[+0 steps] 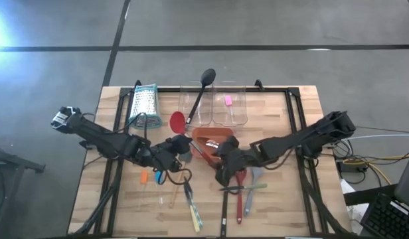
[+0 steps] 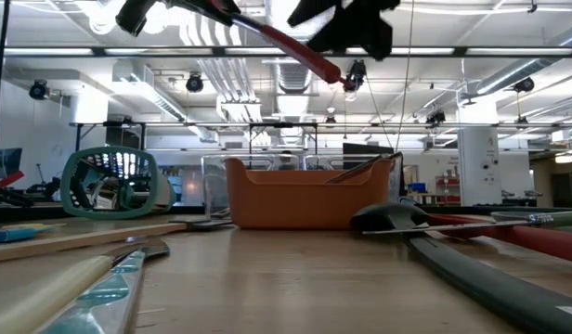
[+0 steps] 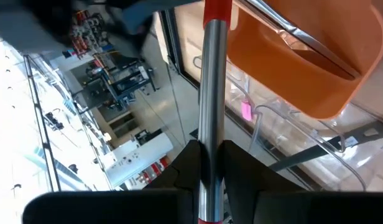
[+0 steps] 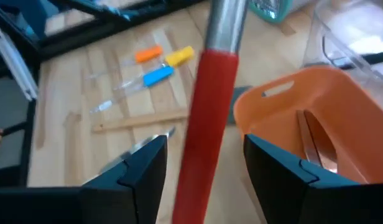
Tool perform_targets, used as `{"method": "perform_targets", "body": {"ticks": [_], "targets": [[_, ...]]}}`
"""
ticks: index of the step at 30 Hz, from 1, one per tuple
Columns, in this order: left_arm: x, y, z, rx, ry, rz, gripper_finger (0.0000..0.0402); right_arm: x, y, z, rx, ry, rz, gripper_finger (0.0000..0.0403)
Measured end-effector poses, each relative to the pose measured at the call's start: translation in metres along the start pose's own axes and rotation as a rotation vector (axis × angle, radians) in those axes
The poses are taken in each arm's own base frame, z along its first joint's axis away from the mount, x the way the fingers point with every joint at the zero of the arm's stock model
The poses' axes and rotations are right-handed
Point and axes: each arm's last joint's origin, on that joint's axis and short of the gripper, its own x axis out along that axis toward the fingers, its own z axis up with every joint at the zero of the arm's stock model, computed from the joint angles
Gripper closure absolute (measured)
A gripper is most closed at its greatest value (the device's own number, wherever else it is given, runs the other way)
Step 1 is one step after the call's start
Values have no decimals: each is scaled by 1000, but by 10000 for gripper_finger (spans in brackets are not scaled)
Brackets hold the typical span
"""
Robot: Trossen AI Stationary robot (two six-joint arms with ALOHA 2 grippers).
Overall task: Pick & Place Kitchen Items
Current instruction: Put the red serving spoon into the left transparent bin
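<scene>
A red spoon with a steel shaft is held in the air above the orange tray (image 1: 203, 135). Its red head (image 1: 177, 121) points toward the grater, and its red handle (image 2: 300, 51) slants down to the right. My left gripper (image 1: 172, 147) is shut on the shaft. My right gripper (image 1: 224, 161) is open, with its fingers on either side of the red handle (image 4: 204, 143) and a gap on both sides. More red, grey and black utensils (image 1: 243, 192) lie on the table near the front. My left gripper pinches the spoon's bare steel shaft (image 3: 211, 118) between its two fingers, in the stretch between the red head and the red handle. The fingers lie across the shaft. The spoon is lifted clear of the table and tilted.
Clear tubs (image 1: 214, 106) stand at the back; one holds a black ladle (image 1: 204, 83), another a pink piece (image 1: 227, 100). The grater (image 1: 145, 103) stands at the back left. Small orange and blue pieces (image 1: 150, 176) and green-yellow-handled tools (image 1: 191, 209) lie front left.
</scene>
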Motion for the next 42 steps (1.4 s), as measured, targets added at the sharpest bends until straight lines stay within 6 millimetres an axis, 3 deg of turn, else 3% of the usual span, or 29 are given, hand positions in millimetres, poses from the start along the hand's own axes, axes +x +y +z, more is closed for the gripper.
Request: {"method": "perform_targets", "body": {"ticks": [8,16,23,33,42], "targets": [[0,0,0,-3,0,2,354,19,-1,1,18,-13,9,221],[0,0,0,0,5,2,354,21,-3,3,29,-23,10,330],[0,0,1,-8,-16,0,352,21,-3,2,24,-14,8,330],[0,3,3,-91,-77,15,224,22,-4,4,12,-15,12,330],[-15,11,18,-271,-219,88,212,24,-14,8,-31,-47,-69,330]]}}
